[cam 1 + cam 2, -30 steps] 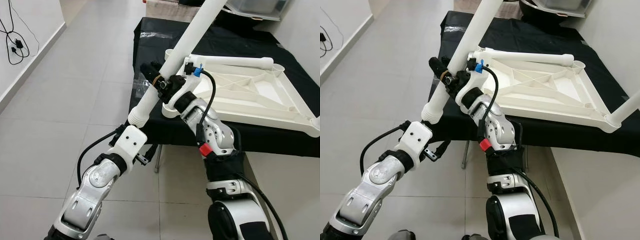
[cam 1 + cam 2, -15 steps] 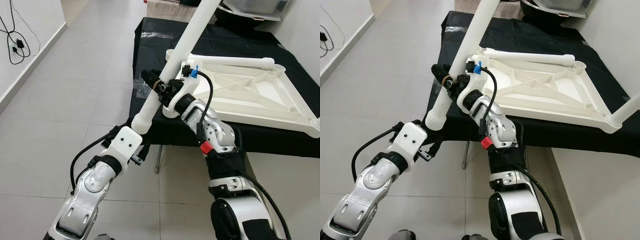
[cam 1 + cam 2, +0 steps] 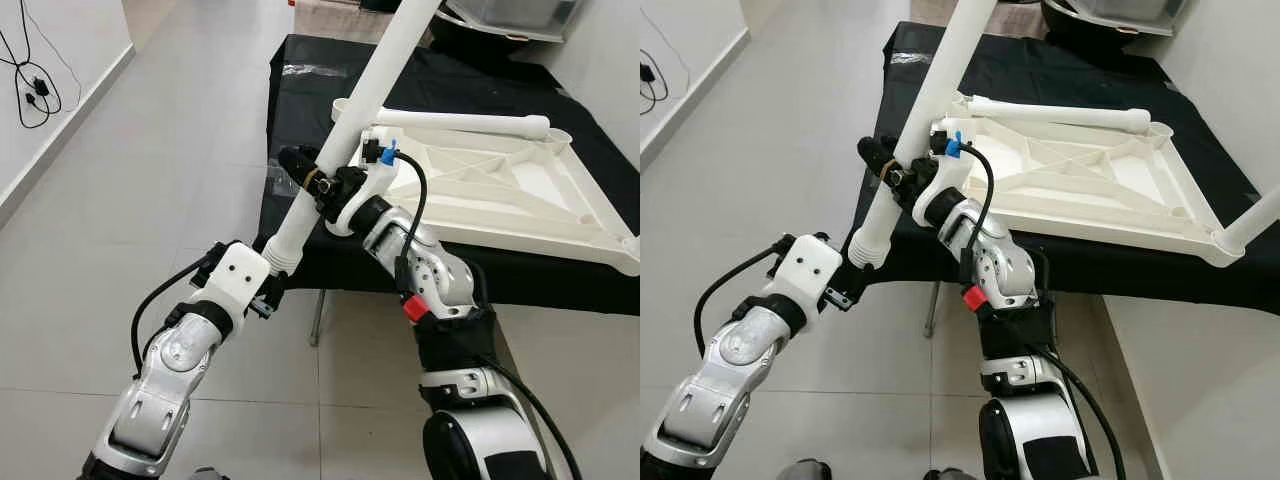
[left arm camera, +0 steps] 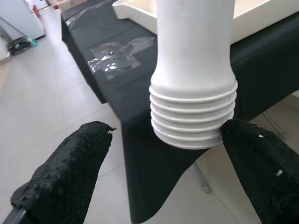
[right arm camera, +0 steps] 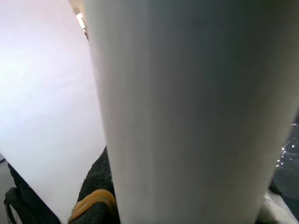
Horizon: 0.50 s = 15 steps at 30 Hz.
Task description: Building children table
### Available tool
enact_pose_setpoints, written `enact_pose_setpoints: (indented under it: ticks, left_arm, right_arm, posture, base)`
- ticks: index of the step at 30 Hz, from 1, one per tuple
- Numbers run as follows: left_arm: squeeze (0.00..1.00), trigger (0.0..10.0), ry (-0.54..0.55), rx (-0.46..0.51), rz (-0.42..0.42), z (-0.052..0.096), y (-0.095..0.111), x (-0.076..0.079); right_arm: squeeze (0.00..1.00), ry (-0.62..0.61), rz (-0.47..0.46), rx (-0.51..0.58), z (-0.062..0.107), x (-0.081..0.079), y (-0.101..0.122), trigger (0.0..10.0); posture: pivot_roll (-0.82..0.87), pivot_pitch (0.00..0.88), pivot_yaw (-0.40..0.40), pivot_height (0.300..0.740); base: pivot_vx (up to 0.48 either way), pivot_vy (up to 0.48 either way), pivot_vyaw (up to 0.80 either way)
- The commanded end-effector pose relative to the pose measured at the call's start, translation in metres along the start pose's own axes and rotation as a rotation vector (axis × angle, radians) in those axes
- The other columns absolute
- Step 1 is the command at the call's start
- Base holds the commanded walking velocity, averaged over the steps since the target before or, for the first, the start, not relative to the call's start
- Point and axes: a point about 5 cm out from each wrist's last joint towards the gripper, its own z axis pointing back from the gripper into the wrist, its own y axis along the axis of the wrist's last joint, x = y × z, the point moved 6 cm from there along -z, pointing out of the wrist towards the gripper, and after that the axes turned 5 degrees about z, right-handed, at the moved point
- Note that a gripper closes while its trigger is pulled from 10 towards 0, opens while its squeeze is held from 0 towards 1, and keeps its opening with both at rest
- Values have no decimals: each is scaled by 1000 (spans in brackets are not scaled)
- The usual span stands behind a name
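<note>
The tabletop (image 3: 500, 190) lies upside down on the black table (image 3: 300, 100). The leg (image 3: 350, 130) runs diagonally, threaded end down at the left gripper (image 4: 154, 172), whose fingers gape wide and grip nothing. The right gripper (image 3: 318, 185) is clamped round mid-shaft (a one-claw hold). That long lever could twist in its grip, and the leg could slip floorward.

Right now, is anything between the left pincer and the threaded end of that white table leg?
Nothing visible. The left pincer is open, its fingers on either side of the table leg's threaded end, apart from it.
</note>
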Motion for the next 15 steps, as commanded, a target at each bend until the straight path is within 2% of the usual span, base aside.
enact_pose_setpoints:
  ticks: [1,4,15]
  left_arm:
    - [0,10000,-1,-14,-7,-3,-4,1]
    - [0,10000,-2,-12,-5,-6,-5,1]
    - [0,10000,5,-3,3,-13,-4,-1]
  right_arm:
    - [0,51,-40,1,0,-13,-1,10000]
    - [0,81,-50,1,1,-22,0,10000]
    - [0,137,-71,-30,9,-40,-9,10000]
  posture:
    - [127,115,-108,740]
    - [124,116,-106,740]
    - [123,116,-105,740]
  base:
    - [0,0,0]
    - [0,0,0]
    - [0,0,0]
